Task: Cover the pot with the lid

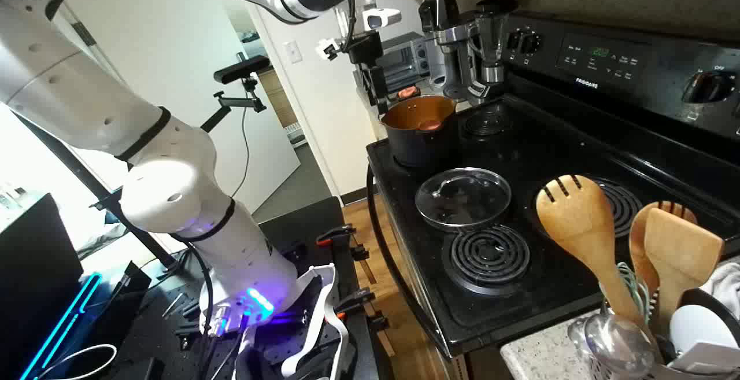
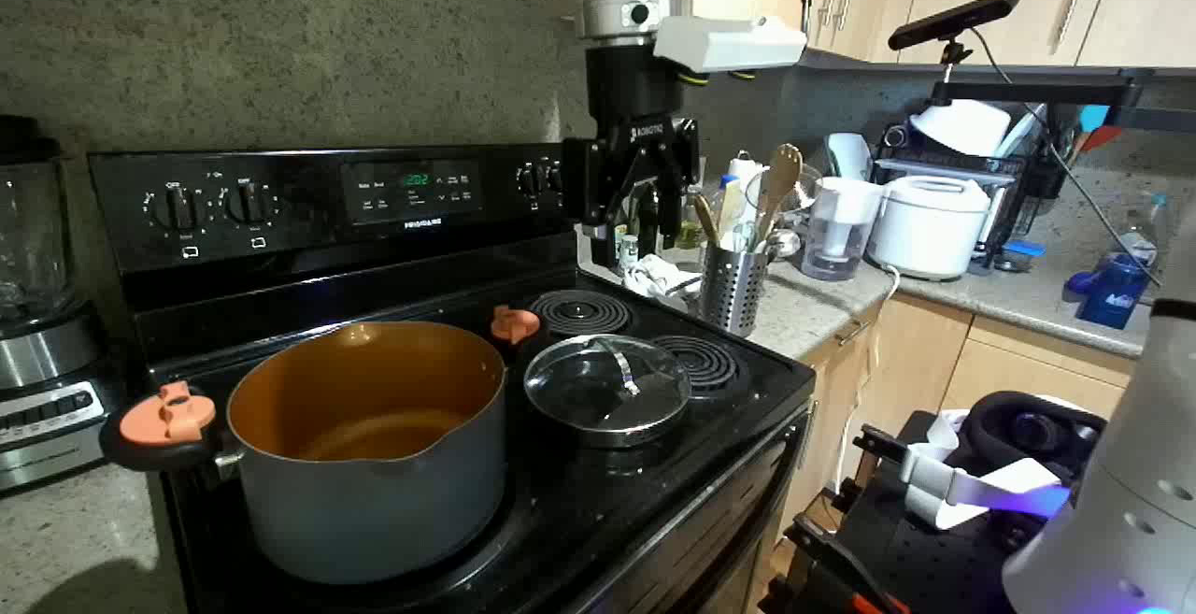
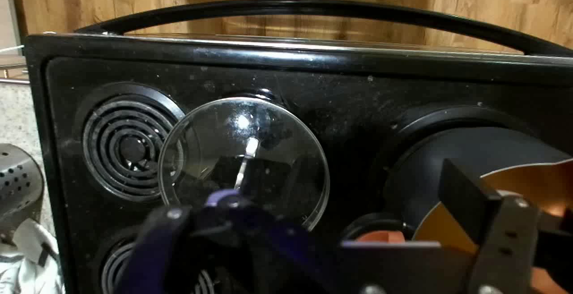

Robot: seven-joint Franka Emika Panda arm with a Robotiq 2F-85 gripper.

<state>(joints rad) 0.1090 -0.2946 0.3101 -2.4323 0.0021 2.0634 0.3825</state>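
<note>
Wrist view is showing you the lid [image 3: 245,162], round, see-through, silvery-rimmed, catching a glare, lying between the orange-lined grey pot [image 3: 485,147] and a coil burner [image 3: 133,151]; your gripper [image 2: 637,235] is hovering, fingers standing apart.

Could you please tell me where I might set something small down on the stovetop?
The stovetop is bare between the lid and the pot, and along the front. It is crowded where the pot's orange-topped handle juts out, and where the lid reaches the front coil burner's edge.
</note>
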